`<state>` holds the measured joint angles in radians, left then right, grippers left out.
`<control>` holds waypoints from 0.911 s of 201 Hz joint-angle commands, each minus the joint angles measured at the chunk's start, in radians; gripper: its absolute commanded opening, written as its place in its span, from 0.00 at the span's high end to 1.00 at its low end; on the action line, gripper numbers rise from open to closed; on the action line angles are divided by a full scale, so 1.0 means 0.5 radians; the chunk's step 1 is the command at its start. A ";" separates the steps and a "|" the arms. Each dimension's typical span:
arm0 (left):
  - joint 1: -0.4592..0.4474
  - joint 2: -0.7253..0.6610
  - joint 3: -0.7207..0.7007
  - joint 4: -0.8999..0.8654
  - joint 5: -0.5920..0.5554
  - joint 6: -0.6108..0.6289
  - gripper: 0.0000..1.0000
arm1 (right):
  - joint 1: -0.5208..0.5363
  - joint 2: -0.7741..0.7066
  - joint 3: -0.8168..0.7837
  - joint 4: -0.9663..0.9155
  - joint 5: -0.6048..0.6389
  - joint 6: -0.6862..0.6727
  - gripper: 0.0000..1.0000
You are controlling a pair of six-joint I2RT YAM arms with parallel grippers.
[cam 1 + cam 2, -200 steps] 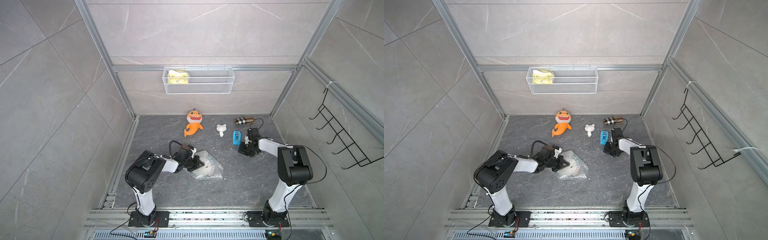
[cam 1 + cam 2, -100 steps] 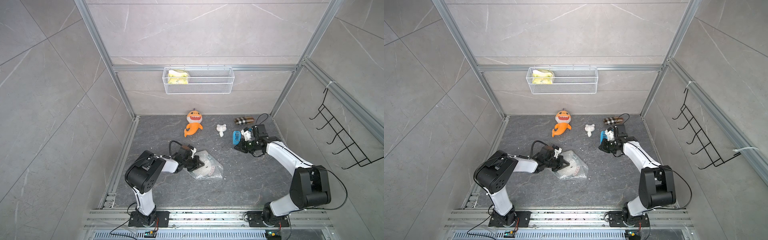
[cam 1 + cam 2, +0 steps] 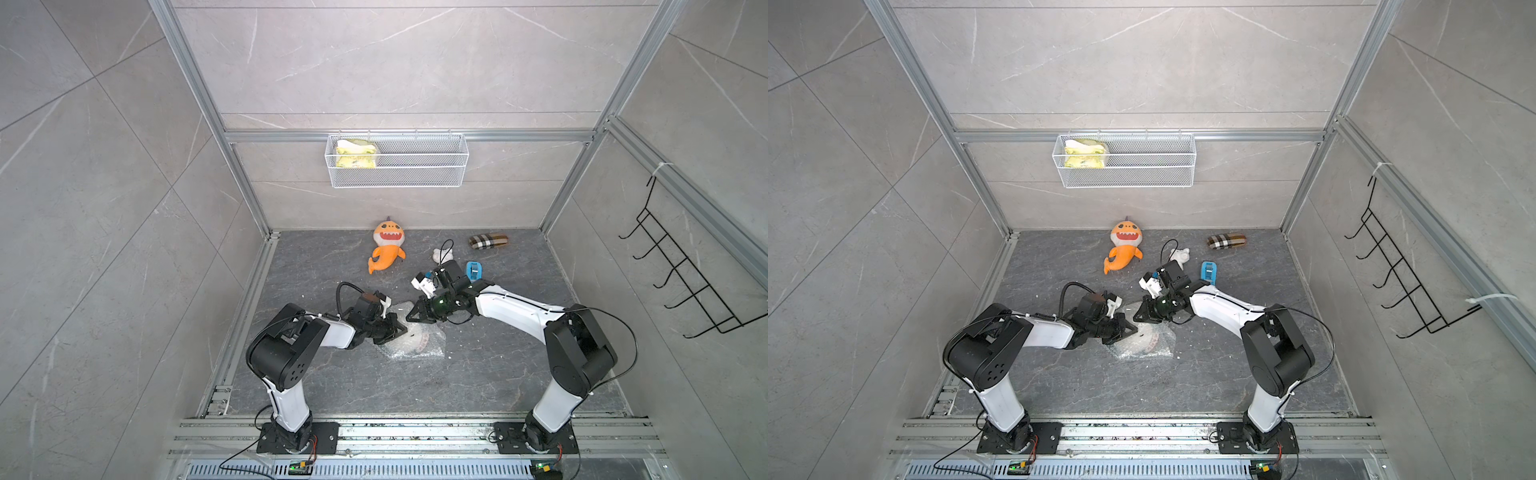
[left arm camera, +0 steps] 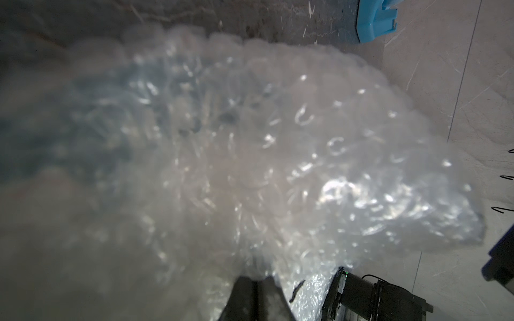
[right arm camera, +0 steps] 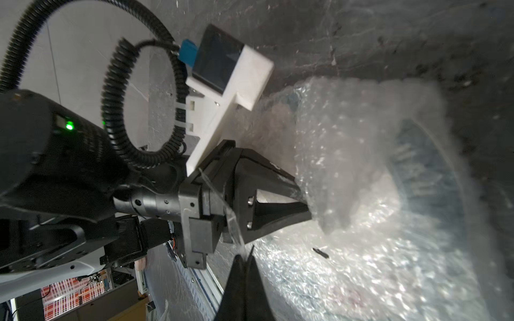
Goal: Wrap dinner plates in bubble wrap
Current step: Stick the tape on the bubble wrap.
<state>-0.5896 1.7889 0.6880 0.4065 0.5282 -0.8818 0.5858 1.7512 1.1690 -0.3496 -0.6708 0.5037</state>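
Where left hand (image 3: 402, 331) pinches bubble wrap (image 3: 419, 353), plate (image 5: 425, 166) lies just beside, covered.

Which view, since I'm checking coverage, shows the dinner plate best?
Right wrist view: the dinner plate sits close, its dark rim showing through the bubble wrap. In both top views it is a small pale disc under wrap. The left wrist view shows mostly blurred wrap.

Clear bubble wrap (image 3: 415, 347); orange toy shark (image 3: 387, 249); tan plaid pouch (image 3: 488, 242); blue object (image 3: 473, 270)
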 commanded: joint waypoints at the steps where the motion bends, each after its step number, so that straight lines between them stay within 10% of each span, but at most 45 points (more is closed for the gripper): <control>1: -0.011 0.049 -0.130 -0.427 -0.136 0.050 0.95 | 0.020 0.022 0.000 -0.078 0.096 0.054 1.00; 183: -0.011 0.009 -0.098 -0.493 -0.122 0.063 0.95 | 0.074 0.378 -0.203 0.086 0.448 0.335 1.00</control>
<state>-0.5896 1.7729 0.6769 0.3988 0.5228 -0.8818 0.6189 1.8893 1.0916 -0.3126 -0.5266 0.6567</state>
